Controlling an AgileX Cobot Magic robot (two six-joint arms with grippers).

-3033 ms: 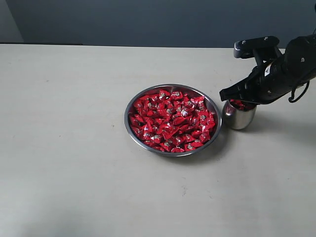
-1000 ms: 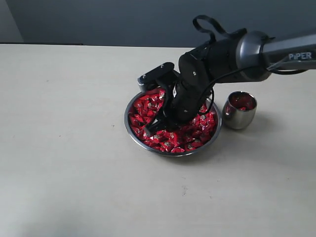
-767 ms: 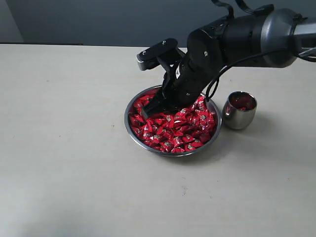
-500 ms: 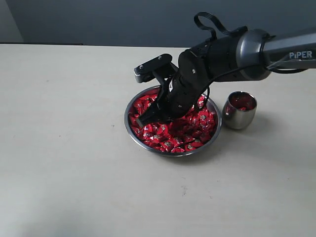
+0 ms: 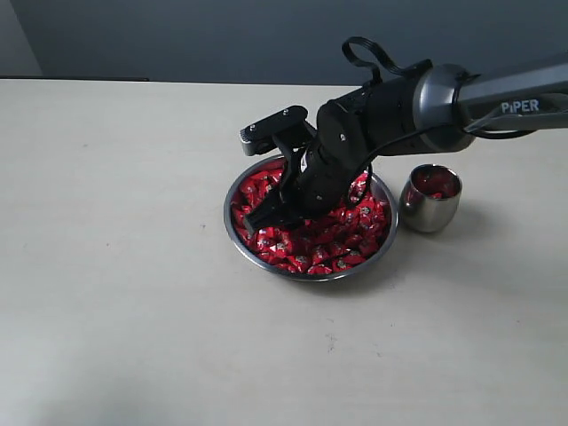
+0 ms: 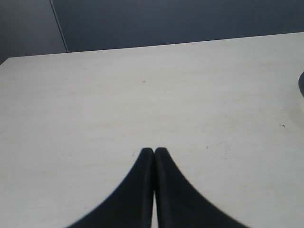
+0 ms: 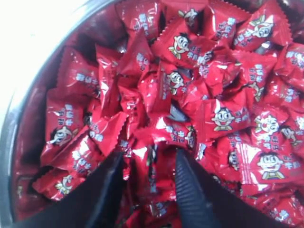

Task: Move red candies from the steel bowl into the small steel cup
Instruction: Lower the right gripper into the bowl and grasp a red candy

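Filling the round steel bowl (image 5: 306, 277) lie crinkly, glossy red candies (image 7: 223, 114).

I look out over a pale beige table (image 5: 133, 266), matte and faintly streaked, running back to a straight far edge. A small dark speck (image 5: 330, 337) marks it toward the bottom of the exterior view. Behind that edge stands a dark blue-grey wall (image 5: 222, 35), and a lighter grey panel (image 5: 16, 40) closes its left corner.
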